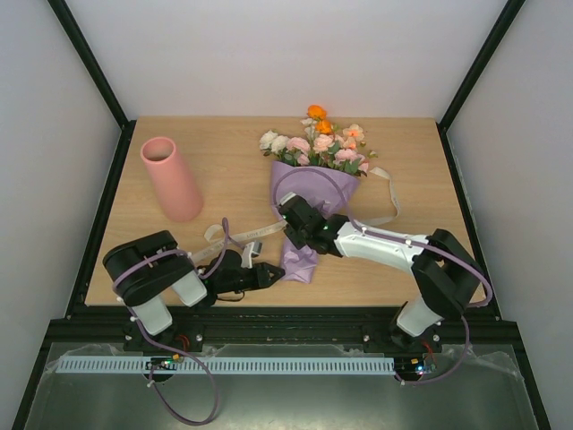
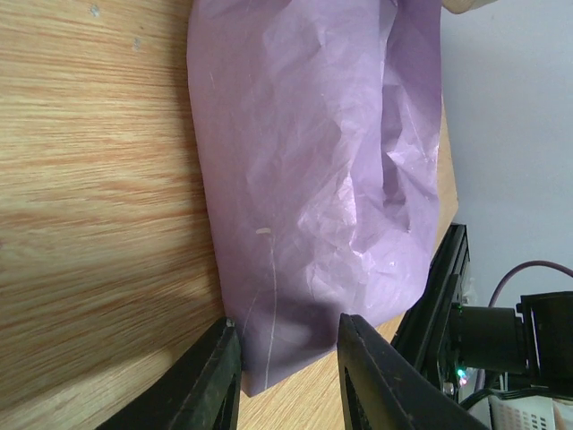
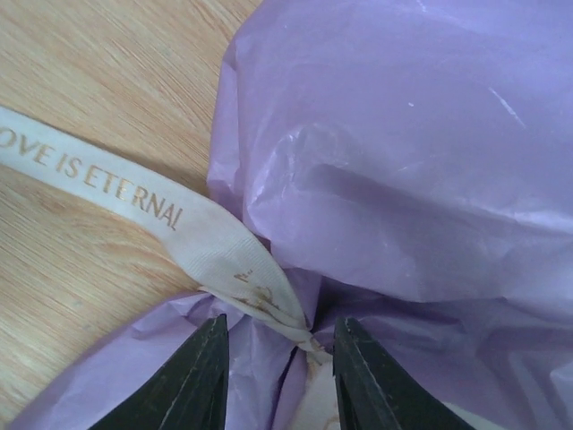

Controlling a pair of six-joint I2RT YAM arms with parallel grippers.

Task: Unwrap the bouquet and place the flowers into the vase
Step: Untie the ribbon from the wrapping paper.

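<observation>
Item: bouquet [image 1: 315, 184], mid-table, flowers [image 1: 322, 143] pointing away from you. Paper [image 2: 313, 179] looks thin, crinkly, slippery; blooms likely light (stems hidden). Take the ribbon [image 3: 134, 193] knot. Your right gripper [image 3: 279, 358] spread astride it; left gripper [image 2: 291, 358] straddles paper tail, pinch unclear

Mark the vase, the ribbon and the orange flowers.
vase [image 1: 173, 184]: top view, middle of its side wall.
ribbon [image 3: 134, 193]: right wrist view, on the printed lettering.
orange flowers [image 1: 317, 112]: top view, the farthest bloom.
</observation>
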